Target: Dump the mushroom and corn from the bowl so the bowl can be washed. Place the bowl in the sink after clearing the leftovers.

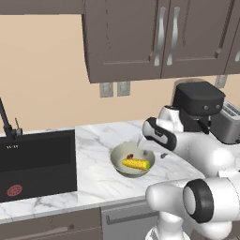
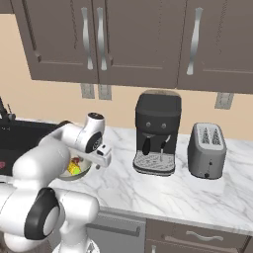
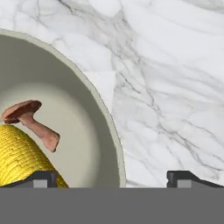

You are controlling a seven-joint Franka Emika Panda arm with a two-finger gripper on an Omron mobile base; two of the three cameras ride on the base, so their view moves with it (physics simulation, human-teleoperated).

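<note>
The grey-beige bowl (image 1: pixel 119 156) stands on the marble counter right of the sink (image 1: pixel 37 157). Inside it lie the yellow corn (image 1: pixel 136 163) and the tiny reddish-brown mushroom (image 1: pixel 130 155). In the hand view the bowl's wall (image 3: pixel 83 131) curves through the left half, with the mushroom (image 3: pixel 31 120) leaning beside the corn (image 3: pixel 17 157). My gripper (image 3: pixel 113 179) is open just above the bowl's right rim, one fingertip over the inside and one over the counter. In the right base view my arm hides most of the bowl (image 2: pixel 81 174).
The black basin holds a red drain strainer (image 1: pixel 14 190), with the faucet (image 1: pixel 5 119) behind it. A black coffee machine (image 2: pixel 157 133) and a grey toaster (image 2: pixel 206 149) stand on the counter to the right. Wall cabinets hang overhead.
</note>
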